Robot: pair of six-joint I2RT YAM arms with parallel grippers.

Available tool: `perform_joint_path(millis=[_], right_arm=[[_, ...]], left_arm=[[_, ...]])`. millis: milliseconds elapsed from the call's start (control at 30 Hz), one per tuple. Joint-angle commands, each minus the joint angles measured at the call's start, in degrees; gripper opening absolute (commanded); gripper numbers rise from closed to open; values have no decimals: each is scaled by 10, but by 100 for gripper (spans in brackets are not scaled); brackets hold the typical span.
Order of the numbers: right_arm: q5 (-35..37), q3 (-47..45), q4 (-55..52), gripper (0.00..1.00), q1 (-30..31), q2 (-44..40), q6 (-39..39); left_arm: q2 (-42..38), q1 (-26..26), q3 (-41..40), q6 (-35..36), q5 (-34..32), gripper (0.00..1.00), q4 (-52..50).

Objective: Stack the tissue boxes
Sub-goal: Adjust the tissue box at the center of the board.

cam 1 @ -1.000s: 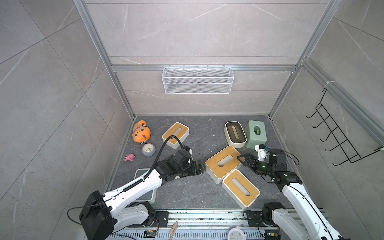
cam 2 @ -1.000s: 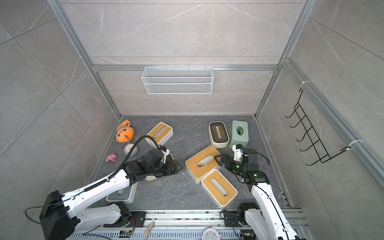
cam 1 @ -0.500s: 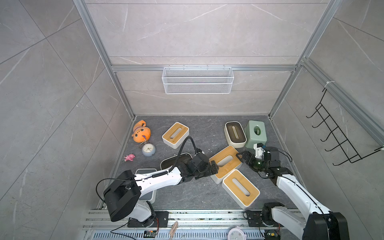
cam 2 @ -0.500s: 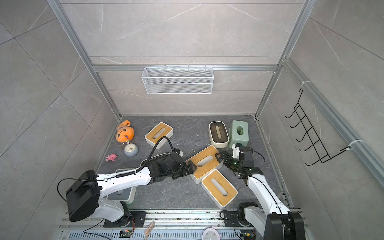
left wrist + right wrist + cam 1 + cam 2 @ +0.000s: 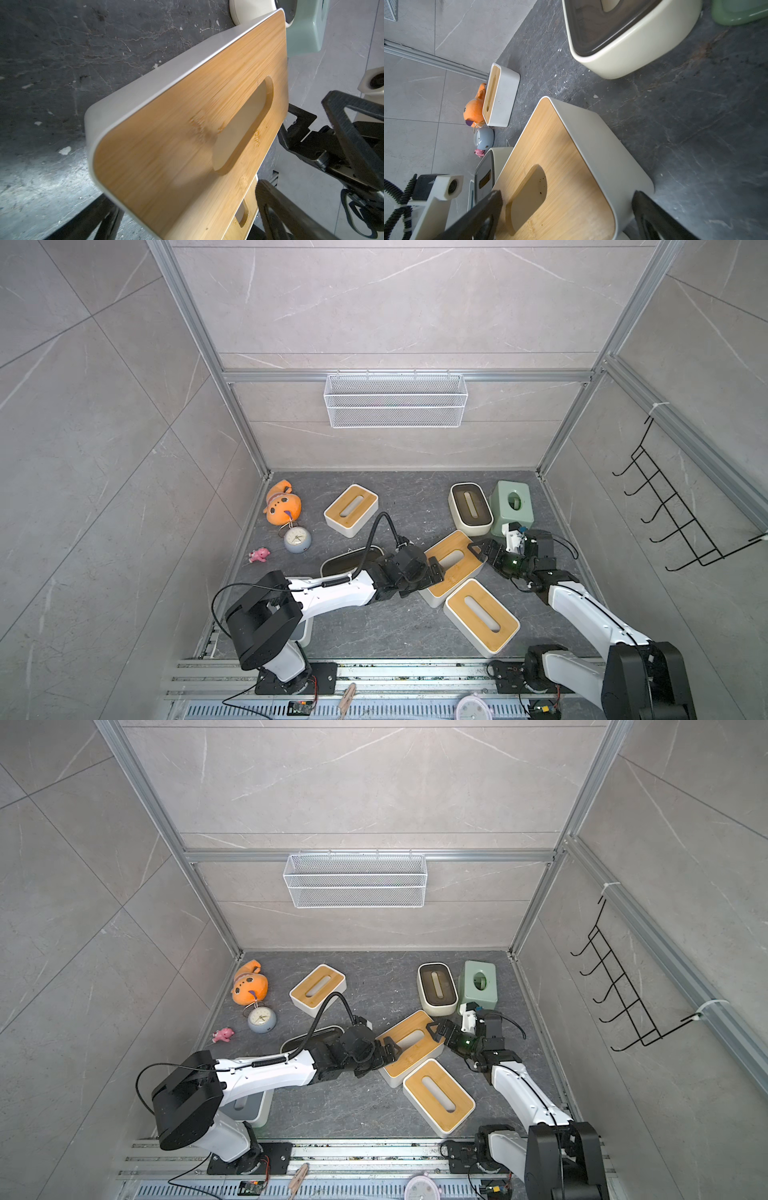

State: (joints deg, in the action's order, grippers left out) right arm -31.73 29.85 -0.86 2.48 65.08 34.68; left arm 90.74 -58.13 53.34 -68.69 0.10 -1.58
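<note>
A white tissue box with a bamboo lid (image 5: 453, 564) (image 5: 409, 1044) lies diagonally mid-floor. My left gripper (image 5: 432, 569) (image 5: 187, 218) is open, its fingers either side of the box's near-left end (image 5: 187, 124). My right gripper (image 5: 480, 551) (image 5: 566, 220) is open around the far-right end (image 5: 560, 166). A second bamboo-lid box (image 5: 482, 616) touches it in front; a third (image 5: 351, 510) sits at back left. A cream box with brown lid (image 5: 470, 506) and a pale green box (image 5: 511, 504) stand at back right. Another cream box (image 5: 349, 562) is half hidden under my left arm.
An orange plush toy (image 5: 282, 504), a small grey clock (image 5: 297, 539) and a pink toy (image 5: 259, 554) lie along the left wall. A white wire basket (image 5: 395, 400) hangs on the back wall. A black hook rack (image 5: 681, 510) is on the right wall.
My left arm swung right, from over the half-hidden cream box to the middle bamboo box's near end. My right gripper stayed at its far end. Both stayed open.
</note>
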Motion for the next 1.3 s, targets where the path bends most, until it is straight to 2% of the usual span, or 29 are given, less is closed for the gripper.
perform_joint_path(millis=[0, 267, 667, 1267], right_arm=[[-33, -8, 11, 100, 11, 4, -9], [-20, -10, 12, 100, 39, 1, 1], [49, 18, 84, 100, 139, 67, 38], [89, 48, 178, 100, 209, 166, 77]], left_arm=[[16, -1, 33, -15, 3, 100, 20], [26, 12, 62, -24, -1, 100, -13], [33, 84, 81, 4, 48, 100, -45], [6, 186, 86, 54, 91, 100, -101]])
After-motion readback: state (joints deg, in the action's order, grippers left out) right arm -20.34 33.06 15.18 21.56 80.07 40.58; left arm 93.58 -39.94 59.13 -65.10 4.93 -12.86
